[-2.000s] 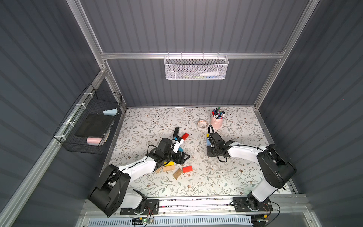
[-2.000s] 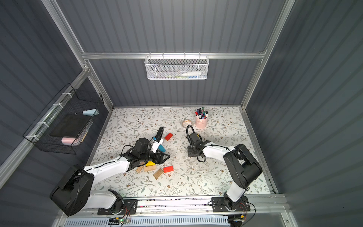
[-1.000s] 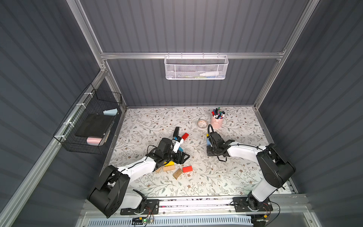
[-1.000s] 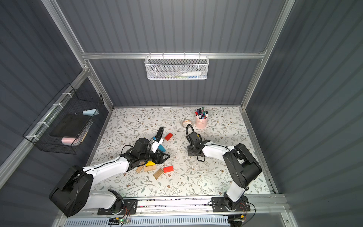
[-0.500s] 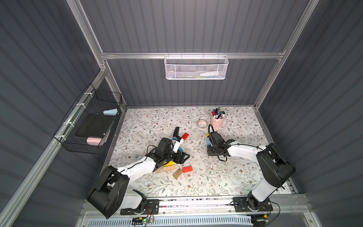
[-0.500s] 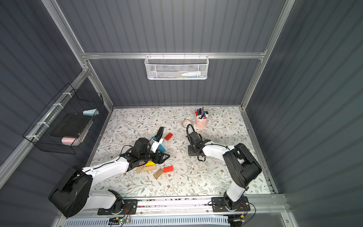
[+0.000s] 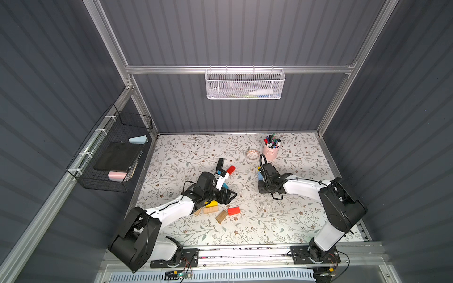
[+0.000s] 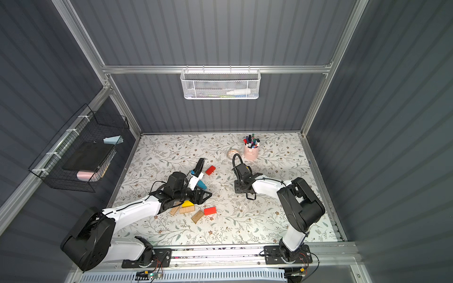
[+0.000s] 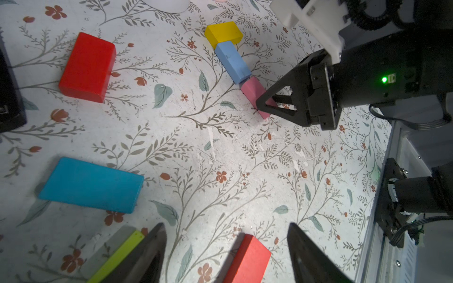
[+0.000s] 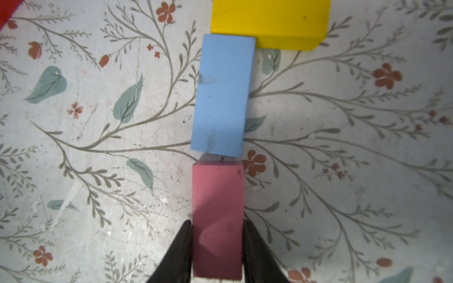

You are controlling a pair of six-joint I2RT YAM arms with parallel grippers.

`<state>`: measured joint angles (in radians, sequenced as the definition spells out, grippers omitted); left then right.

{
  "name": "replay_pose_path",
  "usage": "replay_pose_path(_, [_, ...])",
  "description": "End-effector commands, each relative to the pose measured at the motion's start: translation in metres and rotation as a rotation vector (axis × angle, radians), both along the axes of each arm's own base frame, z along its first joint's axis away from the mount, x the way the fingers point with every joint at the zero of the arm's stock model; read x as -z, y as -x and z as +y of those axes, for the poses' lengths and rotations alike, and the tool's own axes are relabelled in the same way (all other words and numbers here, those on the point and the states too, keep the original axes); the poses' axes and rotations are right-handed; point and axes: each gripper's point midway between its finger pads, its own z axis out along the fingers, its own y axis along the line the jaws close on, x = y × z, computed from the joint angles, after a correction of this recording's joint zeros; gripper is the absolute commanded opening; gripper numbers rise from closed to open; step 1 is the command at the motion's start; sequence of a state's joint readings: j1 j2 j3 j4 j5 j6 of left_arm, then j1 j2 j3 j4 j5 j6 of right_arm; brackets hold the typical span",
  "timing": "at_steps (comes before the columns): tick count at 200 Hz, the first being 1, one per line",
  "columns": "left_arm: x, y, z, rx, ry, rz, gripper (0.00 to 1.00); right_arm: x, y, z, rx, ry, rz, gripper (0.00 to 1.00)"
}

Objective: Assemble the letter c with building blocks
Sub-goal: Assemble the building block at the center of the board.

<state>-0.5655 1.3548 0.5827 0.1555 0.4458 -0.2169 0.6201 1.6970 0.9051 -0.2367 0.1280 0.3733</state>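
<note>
Bright overhead light, soft shadows, wide-angle distortion at edges

The left arm [image 7: 171, 210] and right arm [image 7: 301, 187]: white shells, bulky black joints, thin black cables [image 9: 416, 126]; the right tool [image 9: 266, 104] is black, triangular-framed (green light [image 9: 384, 79] behind it).

The pink block [image 10: 217, 218] and light-blue block lie flat, end to end, the yellow block crosswise at the light-blue one's far end.

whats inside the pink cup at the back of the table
The pink cup holds a bunch of markers standing upright, with caps in several colours above the rim. Their lower parts and the cup's bottom are hidden by its wall.
</note>
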Motion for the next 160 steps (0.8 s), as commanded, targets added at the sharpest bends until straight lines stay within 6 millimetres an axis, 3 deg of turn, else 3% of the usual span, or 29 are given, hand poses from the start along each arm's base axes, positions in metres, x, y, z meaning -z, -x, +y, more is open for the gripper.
replay_pose_path(1, [-0.0049, 0.0017, 0.0019, 0.009, -0.010, -0.026, 0.76, -0.0002, -0.0038, 0.0006, -0.004, 0.009, 0.007, 0.34])
replay_pose_path(160, [-0.0040, 0.0018, 0.0022, 0.009, -0.012, -0.025, 0.76, 0.0008, -0.0065, 0.0028, -0.015, 0.011, 0.010, 0.34])
